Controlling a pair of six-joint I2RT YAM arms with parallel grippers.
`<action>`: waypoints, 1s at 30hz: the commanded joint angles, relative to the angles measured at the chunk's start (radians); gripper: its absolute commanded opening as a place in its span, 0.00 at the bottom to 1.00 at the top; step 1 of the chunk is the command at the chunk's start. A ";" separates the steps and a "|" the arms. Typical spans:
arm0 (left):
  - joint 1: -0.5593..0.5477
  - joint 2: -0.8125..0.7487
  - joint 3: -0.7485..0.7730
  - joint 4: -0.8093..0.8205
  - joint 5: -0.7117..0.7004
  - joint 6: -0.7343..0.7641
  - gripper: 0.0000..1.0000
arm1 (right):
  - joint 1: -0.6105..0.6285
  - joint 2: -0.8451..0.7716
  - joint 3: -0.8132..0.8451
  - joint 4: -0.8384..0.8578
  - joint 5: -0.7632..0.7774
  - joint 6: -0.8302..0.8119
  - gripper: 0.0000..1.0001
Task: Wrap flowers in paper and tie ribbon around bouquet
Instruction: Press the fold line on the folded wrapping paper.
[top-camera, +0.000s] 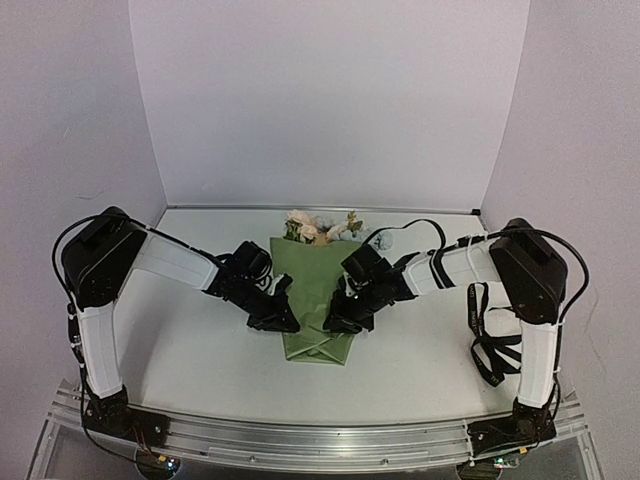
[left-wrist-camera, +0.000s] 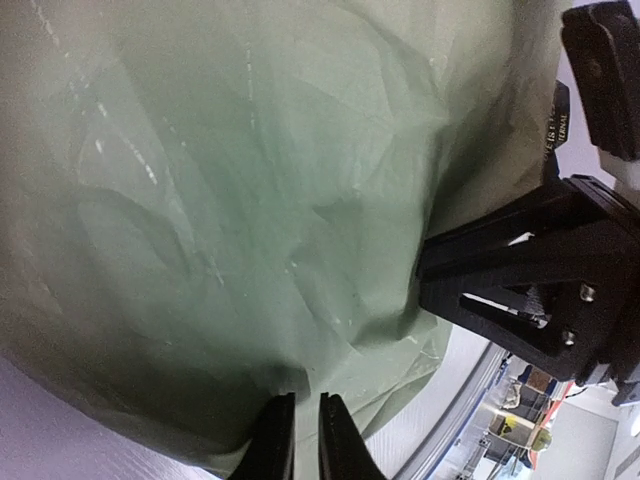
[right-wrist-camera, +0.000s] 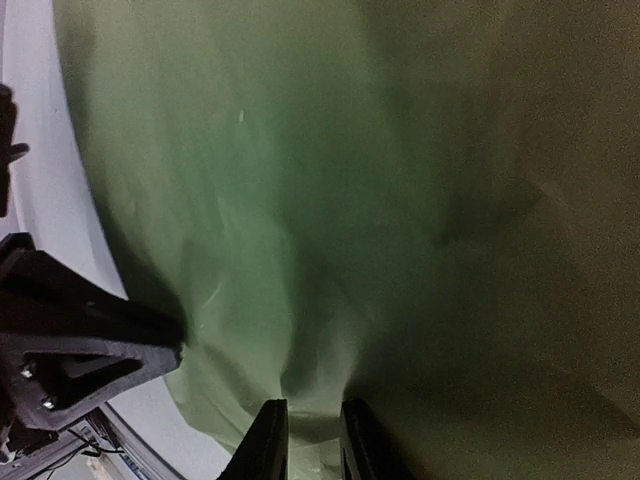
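Note:
The bouquet lies in the middle of the table as an olive-green paper (top-camera: 318, 290) cone, its narrow end toward me. Cream and pale flowers (top-camera: 315, 228) show at the far, wide end. My left gripper (top-camera: 288, 322) presses on the cone's left side near the narrow end. In its wrist view its fingers (left-wrist-camera: 305, 420) stand close together with a fold of paper (left-wrist-camera: 250, 200) pinched between them. My right gripper (top-camera: 335, 322) is on the cone's right side, and its fingers (right-wrist-camera: 312, 425) hold a puckered ridge of paper (right-wrist-camera: 350, 200). The black ribbon (top-camera: 490, 345) lies in loops by the right arm.
The white table (top-camera: 200, 350) ends at a metal rail (top-camera: 320, 440) along the near edge. White walls close in the back and both sides. The two grippers sit a few centimetres apart, and each wrist view shows the other's black finger frame (left-wrist-camera: 530, 290) at its edge.

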 joint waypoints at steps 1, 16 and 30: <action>0.005 -0.103 0.025 -0.031 0.041 0.048 0.15 | 0.002 -0.001 -0.045 0.048 0.061 0.047 0.20; -0.055 -0.045 -0.140 0.048 0.134 -0.038 0.06 | 0.013 -0.036 0.022 -0.088 0.115 -0.058 0.22; -0.071 -0.035 -0.182 0.087 0.096 -0.083 0.05 | 0.084 -0.023 0.117 -0.101 0.028 -0.005 0.23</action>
